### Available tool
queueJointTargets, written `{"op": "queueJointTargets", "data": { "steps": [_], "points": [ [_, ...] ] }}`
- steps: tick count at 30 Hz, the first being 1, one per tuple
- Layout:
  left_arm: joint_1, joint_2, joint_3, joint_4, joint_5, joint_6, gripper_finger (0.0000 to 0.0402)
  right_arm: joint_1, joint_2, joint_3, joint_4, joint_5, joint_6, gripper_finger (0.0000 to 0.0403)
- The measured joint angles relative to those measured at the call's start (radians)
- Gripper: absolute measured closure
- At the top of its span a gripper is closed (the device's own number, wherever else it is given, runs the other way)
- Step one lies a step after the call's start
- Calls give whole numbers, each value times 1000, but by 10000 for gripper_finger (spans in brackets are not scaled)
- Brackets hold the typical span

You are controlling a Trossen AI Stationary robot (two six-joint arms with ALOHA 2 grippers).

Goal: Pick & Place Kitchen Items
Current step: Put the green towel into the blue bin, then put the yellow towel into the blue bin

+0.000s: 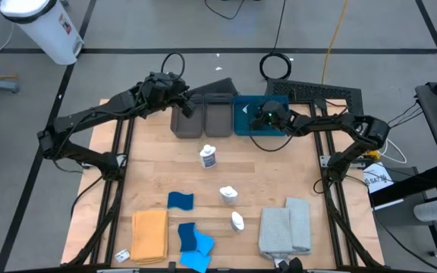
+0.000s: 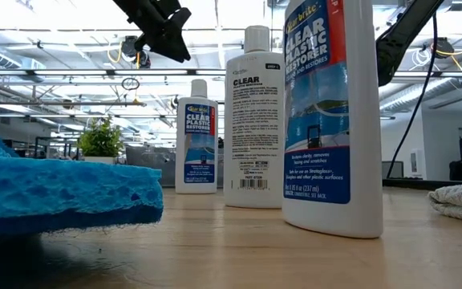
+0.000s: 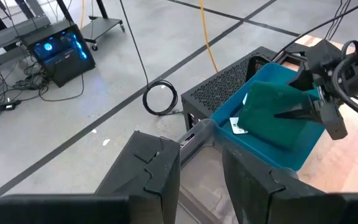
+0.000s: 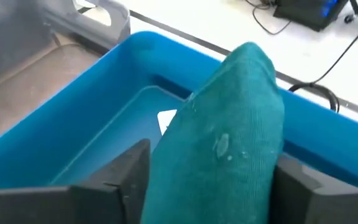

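Note:
My right gripper is opening on a dark green folded cloth over the blue tray at the table's far edge; both also show in the high view and the left wrist view. My left gripper is open and empty above the grey trays, left of the blue tray. White bottles with blue labels stand mid-table. Blue sponges, an orange cloth and grey cloths lie flat near the front edge. My right gripper still has the dark green cloth between its two fingers, on the bundle's two sides, several layers thick. It comes slanting down from the table's right. The cloth sticks out past the fingertips over the blue tray; whether it touches the tray floor, I cannot tell.
A white label lies on the blue tray's floor. A black perforated tray stands right of the blue one. In the low view a small potted plant stands at the back left, behind the bottles.

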State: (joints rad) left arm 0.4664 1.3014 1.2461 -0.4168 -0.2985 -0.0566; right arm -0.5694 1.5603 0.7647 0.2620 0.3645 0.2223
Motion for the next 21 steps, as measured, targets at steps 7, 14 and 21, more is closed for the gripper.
{"op": "queueJointTargets", "data": {
  "steps": [7,14,21],
  "points": [
    [0,0,0,-1,0,-2,277,-8,-52,0,-56,1,-77,112],
    [0,0,0,-1,0,-2,277,-26,-199,0,-123,30,-152,105],
    [0,0,0,-13,0,-1,277,-5,-410,0,-231,27,-180,115]
  ]
}}
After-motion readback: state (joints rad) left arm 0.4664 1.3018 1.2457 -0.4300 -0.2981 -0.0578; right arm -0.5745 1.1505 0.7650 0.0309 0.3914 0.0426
